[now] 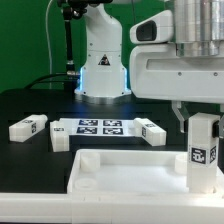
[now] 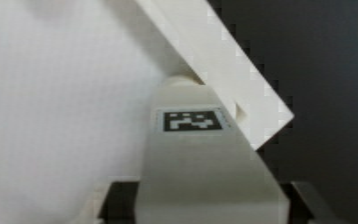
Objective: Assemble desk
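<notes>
A: Gripper state?

B: The gripper [image 1: 200, 120] is pinching the held leg [image 1: 203, 150], one finger on each side of its upper end. The leg stands upright, with a tag [image 1: 200, 155] on the face toward the exterior camera.

A: Does the wrist view agree?

B: Yes. The held leg [image 2: 197, 160] runs out between the two dark fingers [image 2: 119, 198], and its tag [image 2: 194, 122] is readable.

A: Where is the desk top?

B: The desk top [image 1: 120, 178] lies flat, rim up, along the bench [image 1: 30, 100] edge nearest the exterior camera. The held leg's lower end is at the top's corner on the exterior view's right (touching or just above, cannot tell). In the wrist view the desk top [image 2: 60, 100] fills only the left side and top middle of the frame behind the leg, and its rim crosses on a slant.

A: Other parts?

B: There are three, all lying down behind the top, toward the middle of the bench. One loose leg [image 1: 28, 127] is nearest the bench edge on the exterior view's left. A second loose leg [image 1: 60, 135] is just beside the end of the marker board [image 1: 100, 127] on that side. The third loose leg [image 1: 152, 130] is just beside the board's other end.

A: And the arm?

B: The arm [image 1: 100, 60] has its base at the far edge of the bench, behind the marker board.
</notes>
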`<state>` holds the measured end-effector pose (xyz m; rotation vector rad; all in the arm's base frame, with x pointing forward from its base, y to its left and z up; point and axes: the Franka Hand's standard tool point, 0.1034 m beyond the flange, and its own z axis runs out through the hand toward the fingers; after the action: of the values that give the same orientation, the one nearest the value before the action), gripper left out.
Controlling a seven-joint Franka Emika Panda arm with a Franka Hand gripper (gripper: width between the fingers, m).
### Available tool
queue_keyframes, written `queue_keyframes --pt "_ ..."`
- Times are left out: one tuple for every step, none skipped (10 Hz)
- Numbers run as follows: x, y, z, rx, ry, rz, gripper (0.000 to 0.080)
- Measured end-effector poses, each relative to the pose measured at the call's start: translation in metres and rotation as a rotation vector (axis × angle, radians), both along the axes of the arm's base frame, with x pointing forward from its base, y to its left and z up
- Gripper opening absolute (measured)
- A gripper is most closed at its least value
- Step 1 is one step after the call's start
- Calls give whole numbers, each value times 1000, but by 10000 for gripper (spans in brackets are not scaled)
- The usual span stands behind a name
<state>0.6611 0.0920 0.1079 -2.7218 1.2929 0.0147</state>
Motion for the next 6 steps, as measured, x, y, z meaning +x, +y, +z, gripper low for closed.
queue_keyframes --pt "-1 1 0 4 12 -90 291" --pt "-1 3 -1 10 22 -177 291" --pt "-1 4 -1 22 33 -262 291" --pt "-1 4 -1 37 46 -349 291" --pt "0 4 -1 50 53 -395 291" --pt "0 4 -1 56 56 -412 291"
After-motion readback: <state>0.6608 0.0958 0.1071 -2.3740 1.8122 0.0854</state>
